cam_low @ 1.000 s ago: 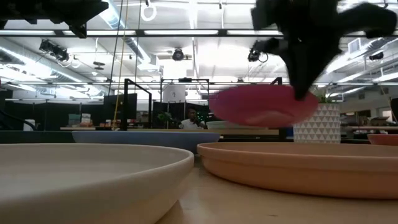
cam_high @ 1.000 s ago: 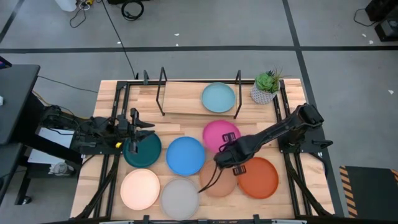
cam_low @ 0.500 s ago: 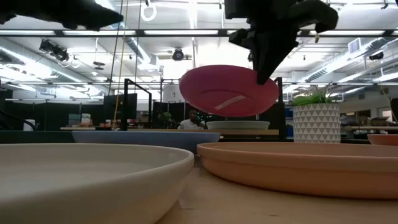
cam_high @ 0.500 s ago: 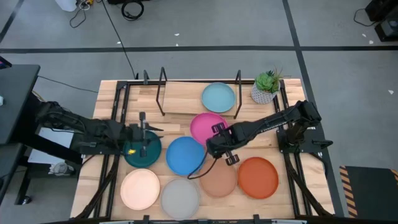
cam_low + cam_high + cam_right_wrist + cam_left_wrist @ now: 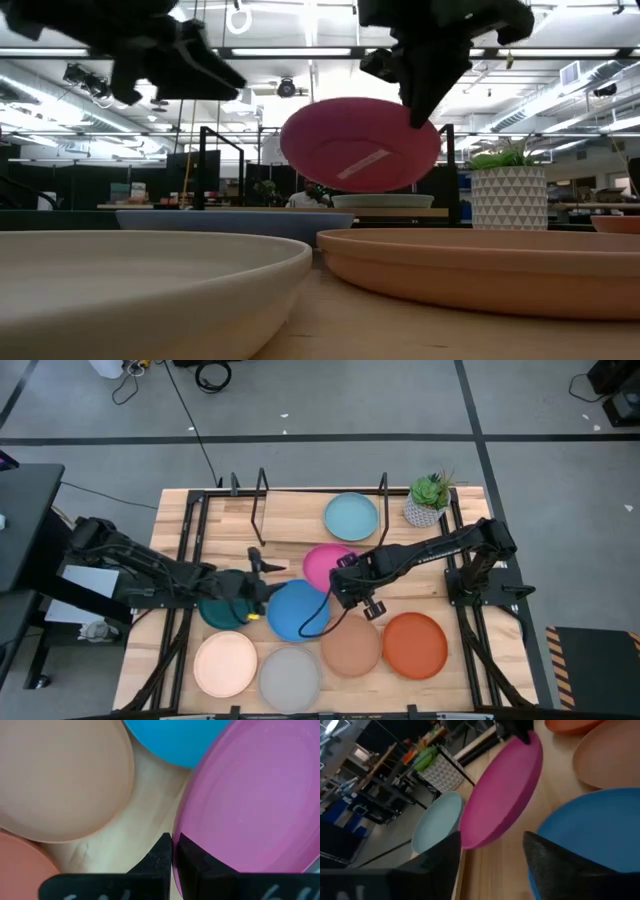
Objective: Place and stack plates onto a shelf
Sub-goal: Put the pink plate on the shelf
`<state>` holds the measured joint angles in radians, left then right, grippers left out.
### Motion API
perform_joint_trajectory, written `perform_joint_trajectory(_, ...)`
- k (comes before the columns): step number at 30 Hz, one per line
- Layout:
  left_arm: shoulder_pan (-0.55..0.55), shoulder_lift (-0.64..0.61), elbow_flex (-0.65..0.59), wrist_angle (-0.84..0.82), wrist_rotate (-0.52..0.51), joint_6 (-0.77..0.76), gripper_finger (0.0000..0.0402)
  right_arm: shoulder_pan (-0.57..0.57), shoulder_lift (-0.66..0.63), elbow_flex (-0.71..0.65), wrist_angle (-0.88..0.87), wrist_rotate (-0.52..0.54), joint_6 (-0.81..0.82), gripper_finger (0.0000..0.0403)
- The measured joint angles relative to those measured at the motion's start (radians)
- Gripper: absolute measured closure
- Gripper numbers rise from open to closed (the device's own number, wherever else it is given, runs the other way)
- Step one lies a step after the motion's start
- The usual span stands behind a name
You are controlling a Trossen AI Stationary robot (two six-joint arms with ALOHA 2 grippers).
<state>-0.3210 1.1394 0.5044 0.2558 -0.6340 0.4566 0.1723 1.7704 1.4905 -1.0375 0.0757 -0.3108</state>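
The right gripper (image 5: 172, 851) has its fingers pressed onto the rim of the magenta plate (image 5: 250, 800), pinching it. The plate is lifted clear of the table (image 5: 290, 525) and tilted, as the low view shows (image 5: 360, 145). In the high view it hangs in front of the shelf (image 5: 262, 500), near the light blue plate (image 5: 351, 517) that rests on the shelf board.

The left gripper (image 5: 492, 852) has its fingers spread and holds nothing. It sits above the back-left edge of the blue plate (image 5: 298, 610), beside the dark teal plate (image 5: 222, 610), facing the tilted magenta plate.

The peach plate (image 5: 352, 646), orange-red plate (image 5: 414, 645), grey plate (image 5: 290, 677) and cream plate (image 5: 225, 663) lie flat along the table's front.
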Motion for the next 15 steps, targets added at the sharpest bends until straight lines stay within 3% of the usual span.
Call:
perform_joint_trajectory(5, -0.003, 0.130, 0.122, -0.074, -0.011, 0.001, 0.0149, 0.002, -0.001, 0.017, -0.003, -0.001, -0.004, 0.0383)
perform_joint_trajectory(15, 0.000, 0.298, 0.247, -0.133, -0.010, 0.060, 0.0165, 0.008, -0.001, 0.052, 0.010, -0.039, -0.008, 0.0383)
